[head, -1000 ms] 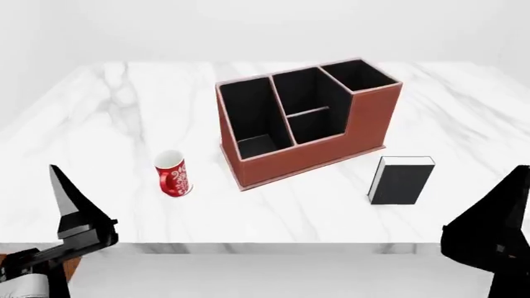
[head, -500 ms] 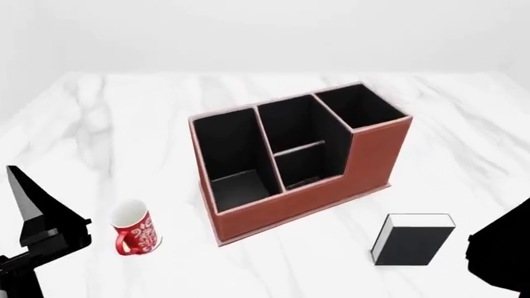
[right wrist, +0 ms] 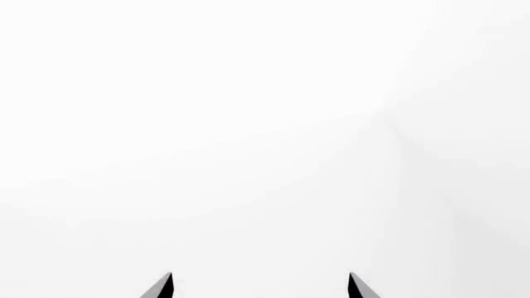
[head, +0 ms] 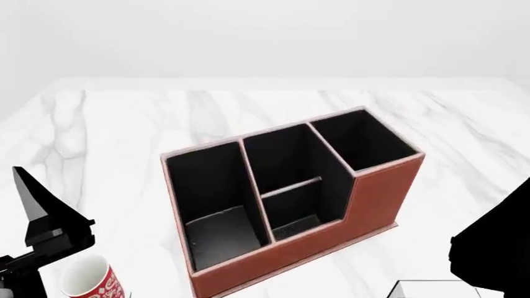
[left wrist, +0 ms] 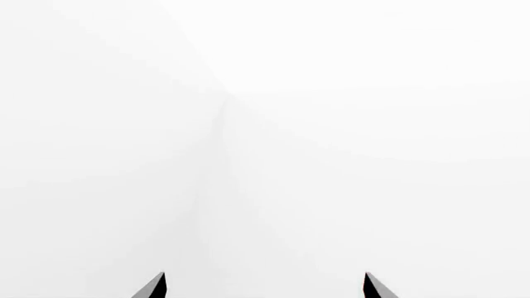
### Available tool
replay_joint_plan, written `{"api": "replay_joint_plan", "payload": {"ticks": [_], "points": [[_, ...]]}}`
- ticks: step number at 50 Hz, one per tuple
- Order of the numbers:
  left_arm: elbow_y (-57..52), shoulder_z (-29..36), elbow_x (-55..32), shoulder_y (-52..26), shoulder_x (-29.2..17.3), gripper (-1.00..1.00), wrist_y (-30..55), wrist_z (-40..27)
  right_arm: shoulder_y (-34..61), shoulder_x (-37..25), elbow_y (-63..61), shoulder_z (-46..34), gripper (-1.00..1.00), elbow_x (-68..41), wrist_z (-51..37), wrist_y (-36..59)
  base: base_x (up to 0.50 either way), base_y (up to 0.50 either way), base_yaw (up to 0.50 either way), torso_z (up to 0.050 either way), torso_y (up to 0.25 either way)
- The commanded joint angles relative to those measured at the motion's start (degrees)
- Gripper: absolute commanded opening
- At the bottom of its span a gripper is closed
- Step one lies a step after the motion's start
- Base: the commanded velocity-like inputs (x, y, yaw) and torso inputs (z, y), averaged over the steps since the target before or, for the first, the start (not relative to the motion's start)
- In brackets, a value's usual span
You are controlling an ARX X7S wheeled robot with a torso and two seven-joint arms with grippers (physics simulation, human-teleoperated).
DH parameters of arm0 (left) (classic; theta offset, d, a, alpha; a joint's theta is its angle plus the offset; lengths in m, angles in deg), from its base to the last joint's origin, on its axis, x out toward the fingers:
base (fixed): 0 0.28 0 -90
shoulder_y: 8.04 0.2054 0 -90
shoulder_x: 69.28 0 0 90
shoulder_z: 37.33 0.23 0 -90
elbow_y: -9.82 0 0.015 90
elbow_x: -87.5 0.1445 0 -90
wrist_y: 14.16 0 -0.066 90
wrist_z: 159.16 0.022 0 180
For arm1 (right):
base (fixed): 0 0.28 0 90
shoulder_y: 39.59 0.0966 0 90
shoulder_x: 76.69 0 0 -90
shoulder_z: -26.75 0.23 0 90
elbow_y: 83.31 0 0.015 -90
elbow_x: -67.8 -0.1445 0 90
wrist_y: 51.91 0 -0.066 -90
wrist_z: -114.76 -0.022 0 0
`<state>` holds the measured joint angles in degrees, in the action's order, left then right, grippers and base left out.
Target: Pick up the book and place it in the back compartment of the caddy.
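The reddish-brown caddy (head: 377, 195) stands mid-table in the head view, its taller stepped end at the right. A low partition splits its middle strip; the back compartment (head: 280, 162) is the tall one at the right end and holds nothing. Only the top edge of the book (head: 432, 290) shows, at the bottom right of the frame. My left gripper (head: 37, 214) hangs at the left edge and my right gripper (head: 497, 245) at the right edge, both away from the caddy. In the wrist views, the left gripper (left wrist: 265, 285) and right gripper (right wrist: 258, 285) are open, facing blank white.
A red-and-white patterned mug (head: 87, 282) stands at the bottom left, just below my left gripper. The white marble table (head: 108, 136) stretches around and behind the caddy, its far edge meeting a plain white wall.
The head view has moved forward, so the caddy looks larger and lower. The book and the mug now show at the bottom edge. Both grippers stay open at the sides.
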<state>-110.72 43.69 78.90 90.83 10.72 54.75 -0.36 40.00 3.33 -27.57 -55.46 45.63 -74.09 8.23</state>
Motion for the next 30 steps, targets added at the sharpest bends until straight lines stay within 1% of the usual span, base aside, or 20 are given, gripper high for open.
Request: {"api": "replay_joint_plan", "payload": {"ticks": [1, 6, 7, 9, 23, 30], "points": [[-0.13, -1.26, 0.53, 0.35, 0.61, 1.0, -0.16, 0.69, -0.5, 0.75, 0.1, 0.03, 1.0, 4.16, 1.89, -1.05, 0.0, 0.0, 0.0, 0.0, 0.0], [0.05, -1.1, 0.55, 0.4, 0.37, 1.0, -0.23, 0.49, -0.38, 0.76, 0.71, -0.23, 1.0, 5.53, 1.7, -0.99, 0.0, 0.0, 0.0, 0.0, 0.0], [0.14, -1.18, 0.3, 0.38, 0.29, 1.0, -0.24, 0.44, -0.51, 0.33, 0.69, -0.73, 1.0, 3.29, 2.17, -1.52, 0.0, 0.0, 0.0, 0.0, 0.0], [0.14, -1.12, 0.21, 0.41, 0.21, 1.0, -0.31, 0.37, -0.53, 0.26, 0.62, -0.7, 1.0, 3.52, 2.0, -1.42, 0.0, 0.0, 0.0, 0.0, 0.0], [1.1, -0.26, 0.45, 0.43, -0.23, 1.0, -0.98, 0.05, -0.47, -0.15, 0.92, -1.13, 1.0, 3.55, 1.56, -1.93, 0.0, -0.49, 0.0, 0.0, 0.0], [1.04, 0.72, 0.35, 0.36, -0.78, 1.0, -0.09, 0.28, -0.34, -0.51, 1.1, -1.34, 1.0, 3.35, 0.96, -1.06, 0.0, -0.04, 0.0, 0.0, 0.0]]}}
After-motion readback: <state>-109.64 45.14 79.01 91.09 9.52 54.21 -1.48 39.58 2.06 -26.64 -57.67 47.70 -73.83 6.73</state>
